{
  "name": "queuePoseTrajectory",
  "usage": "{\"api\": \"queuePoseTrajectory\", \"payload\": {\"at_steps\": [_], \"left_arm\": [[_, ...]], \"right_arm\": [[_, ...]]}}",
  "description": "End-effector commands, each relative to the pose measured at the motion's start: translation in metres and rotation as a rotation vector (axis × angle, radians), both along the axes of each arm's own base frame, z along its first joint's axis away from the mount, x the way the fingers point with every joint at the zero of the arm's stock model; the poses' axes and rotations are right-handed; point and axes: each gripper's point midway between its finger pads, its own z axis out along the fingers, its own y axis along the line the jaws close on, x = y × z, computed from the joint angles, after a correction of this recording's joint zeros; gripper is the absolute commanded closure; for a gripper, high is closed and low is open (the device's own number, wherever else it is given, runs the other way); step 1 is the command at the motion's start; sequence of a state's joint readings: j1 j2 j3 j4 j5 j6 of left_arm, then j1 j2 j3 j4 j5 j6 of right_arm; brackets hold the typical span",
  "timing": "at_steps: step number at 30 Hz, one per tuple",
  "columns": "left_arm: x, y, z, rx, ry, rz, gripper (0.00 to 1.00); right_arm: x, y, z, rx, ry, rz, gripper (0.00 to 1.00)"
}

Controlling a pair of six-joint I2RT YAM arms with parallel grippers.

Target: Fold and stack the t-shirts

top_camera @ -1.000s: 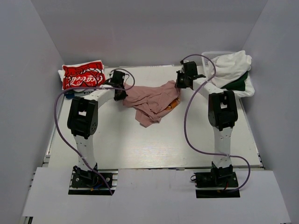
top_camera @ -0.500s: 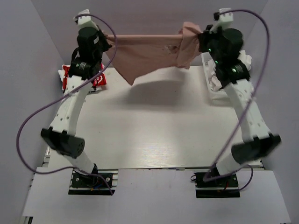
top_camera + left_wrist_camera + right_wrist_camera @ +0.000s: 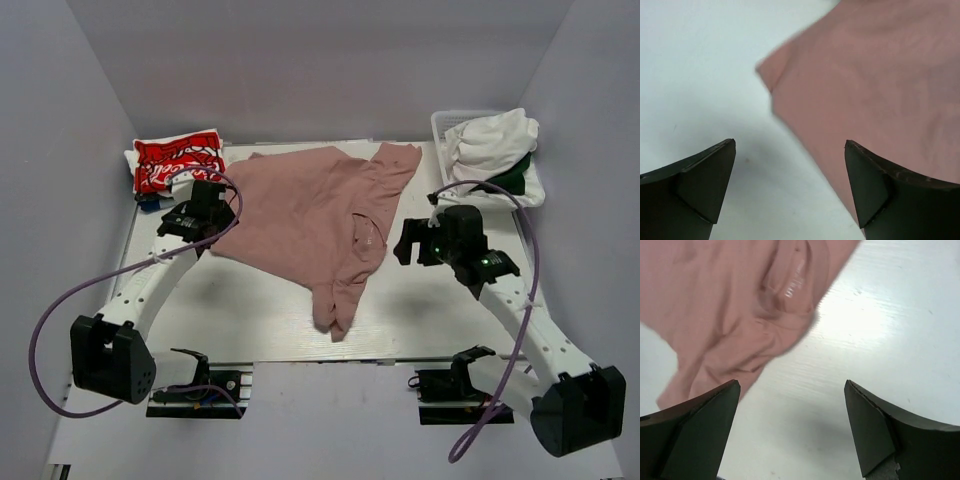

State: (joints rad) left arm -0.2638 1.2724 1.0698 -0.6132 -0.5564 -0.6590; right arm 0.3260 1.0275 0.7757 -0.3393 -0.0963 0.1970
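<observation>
Left pincer: jaws stand wide apart, holding nothing. It hovers well above the left corner of the pink shirt, cloth edge between and just ahead of the fingers.

Right pincer: likewise released and empty, over bare table just beside the shirt's right edge, near the collar.

Pink shirt: lies spread across the middle of the table, free of both pincers. The far and left parts lie fairly flat. The near end is bunched into a narrow, wrinkled tail, and one sleeve at the far right is doubled over. Judgement: it is laid out flat to prepare folding, and the bunched end needs smoothing first.

Red shirt: folded, topping a small stack at the far left corner; this appears to be the destination pile.

Basket: far right, holding white shirts and a green shirt, heaped and unfolded, evidently awaiting their turn.
</observation>
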Motion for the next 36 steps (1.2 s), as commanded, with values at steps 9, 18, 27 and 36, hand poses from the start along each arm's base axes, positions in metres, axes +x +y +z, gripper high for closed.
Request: {"api": "queuePoseTrajectory", "payload": {"at_steps": [9,18,27,36], "left_arm": [[-0.043,0.001,0.0,-0.137,-0.006,0.079,0.0],[-0.031,-0.012,-0.007,-0.142,0.049,0.031,0.0],[-0.025,-0.017,-0.003,-0.158,0.005,-0.001,0.0],[0.009,-0.032,-0.043,-0.129,0.083,-0.058,0.0]], "right_arm": [[-0.011,0.02,0.031,0.131,-0.065,0.055,0.1],[0.016,0.097,-0.019,0.056,0.089,0.202,0.1],[0.023,0.115,-0.1,-0.214,0.27,-0.049,0.11],[0.017,0.042,-0.108,-0.404,0.23,-0.35,0.89]]}}
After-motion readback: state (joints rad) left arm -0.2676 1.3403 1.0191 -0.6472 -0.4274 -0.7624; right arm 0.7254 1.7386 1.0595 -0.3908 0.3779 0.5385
